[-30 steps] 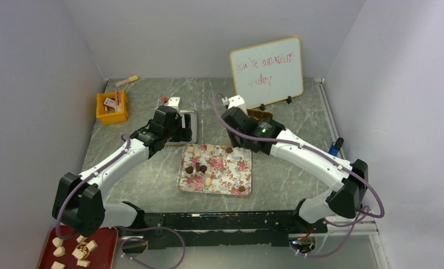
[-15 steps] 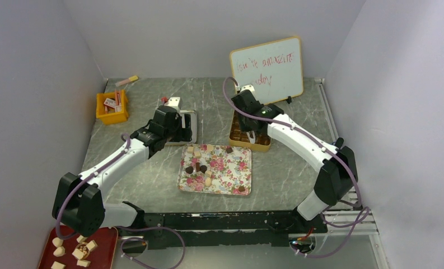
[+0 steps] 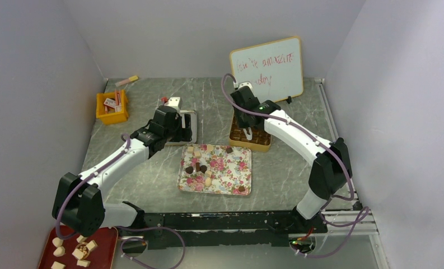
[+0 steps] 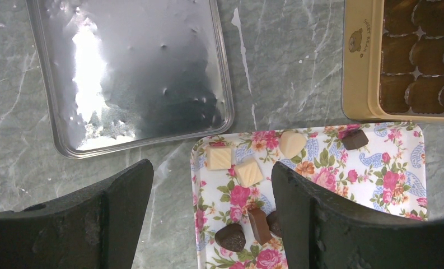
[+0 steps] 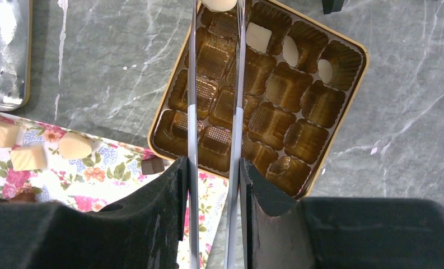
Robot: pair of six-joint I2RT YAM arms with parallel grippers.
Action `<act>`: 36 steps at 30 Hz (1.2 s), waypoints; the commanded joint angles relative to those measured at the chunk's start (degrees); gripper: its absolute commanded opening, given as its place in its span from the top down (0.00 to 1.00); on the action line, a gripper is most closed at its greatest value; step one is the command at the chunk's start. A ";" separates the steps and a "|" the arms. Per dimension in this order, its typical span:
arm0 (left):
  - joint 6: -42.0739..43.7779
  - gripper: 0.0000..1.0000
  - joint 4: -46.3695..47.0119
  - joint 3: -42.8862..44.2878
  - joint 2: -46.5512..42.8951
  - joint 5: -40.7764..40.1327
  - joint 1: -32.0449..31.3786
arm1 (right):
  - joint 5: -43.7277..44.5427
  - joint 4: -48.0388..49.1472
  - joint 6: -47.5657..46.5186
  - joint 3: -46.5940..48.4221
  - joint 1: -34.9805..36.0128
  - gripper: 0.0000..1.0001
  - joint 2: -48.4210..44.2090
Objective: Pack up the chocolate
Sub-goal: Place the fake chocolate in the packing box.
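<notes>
Several pieces of chocolate (image 3: 197, 166), dark, tan and cream-white, lie on the floral tray (image 3: 230, 180). My left gripper (image 4: 208, 179) hangs open above the tray's left rim (image 4: 195, 185), with nothing between its fingers. My right gripper (image 5: 213, 168) is shut on metal tongs (image 5: 192, 112). The tongs pinch a cream-white piece (image 5: 219, 4) at their tips, over the far side of the gold box (image 5: 275, 89). Three white pieces (image 5: 258, 36) sit in cells of that box; the other cells in view look empty. From above, the right gripper (image 3: 244, 116) is over the box (image 3: 252, 145).
The silver lid (image 4: 130, 73) lies left of the box, behind the tray. A whiteboard (image 3: 267, 70) stands at the back. A yellow bin (image 3: 112, 107) with packets is at the far left. A red plate (image 3: 76, 249) with cream pieces sits near the left base.
My right arm has shifted a little toward the far side of the gold box, tongs still in its grip. The left arm has stayed put.
</notes>
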 commanded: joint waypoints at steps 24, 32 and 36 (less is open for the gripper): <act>1.13 0.18 2.03 1.52 1.28 0.24 -0.25 | -1.74 3.49 -0.82 1.28 -2.67 0.72 0.34; 1.18 0.18 2.12 1.72 1.63 0.35 -0.24 | -1.95 3.44 -0.90 1.23 -3.01 0.71 0.42; 1.13 0.18 2.13 1.62 1.57 0.48 -0.25 | -2.15 3.50 -0.93 1.06 -3.22 0.68 0.34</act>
